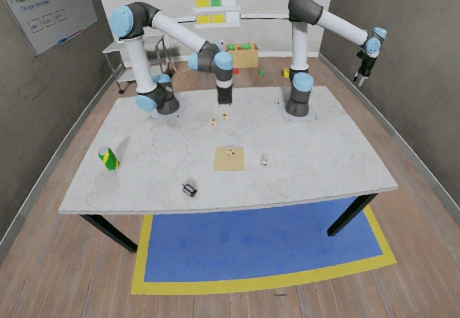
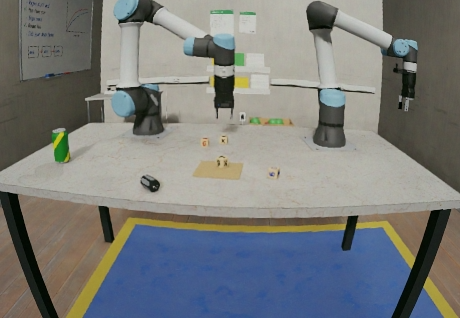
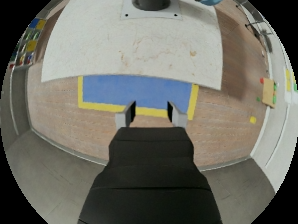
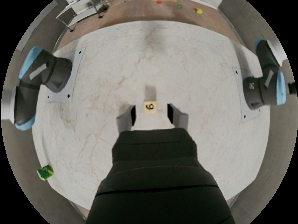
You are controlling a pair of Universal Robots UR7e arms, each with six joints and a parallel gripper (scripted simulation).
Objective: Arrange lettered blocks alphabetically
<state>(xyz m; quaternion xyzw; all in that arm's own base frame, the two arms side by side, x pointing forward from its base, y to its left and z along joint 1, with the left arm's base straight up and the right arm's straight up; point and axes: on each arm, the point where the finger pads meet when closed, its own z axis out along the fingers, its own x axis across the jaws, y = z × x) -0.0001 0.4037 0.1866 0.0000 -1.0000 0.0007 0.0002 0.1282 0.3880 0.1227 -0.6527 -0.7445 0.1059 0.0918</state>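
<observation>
My right gripper [image 1: 225, 105] [image 2: 224, 116] [image 4: 151, 110] is open and empty, high above the back of the table. Below it lies a block [image 1: 225, 116] [image 2: 223, 140] [image 4: 149, 106]; its top mark looks like a 6 or 9, and a side shows a K. Another block [image 1: 213, 121] [image 2: 205, 142] with a red side mark lies beside it. A third block [image 1: 230, 151] [image 2: 222, 162] sits turned on the tan mat [image 1: 229, 164] [image 2: 215, 173], near its back edge. A fourth block [image 1: 265, 160] [image 2: 273, 173] with blue marks lies off the mat. My left gripper [image 1: 358, 82] [image 2: 403, 107] [image 3: 151, 107] is open, beyond the table's side.
A green and yellow can [image 1: 108, 158] [image 2: 61, 146] [image 4: 45, 172] stands near the table's left side in the top and exterior views. A black computer mouse [image 1: 189, 189] [image 2: 150, 183] lies near the front edge. The arm bases stand at the back left and back right.
</observation>
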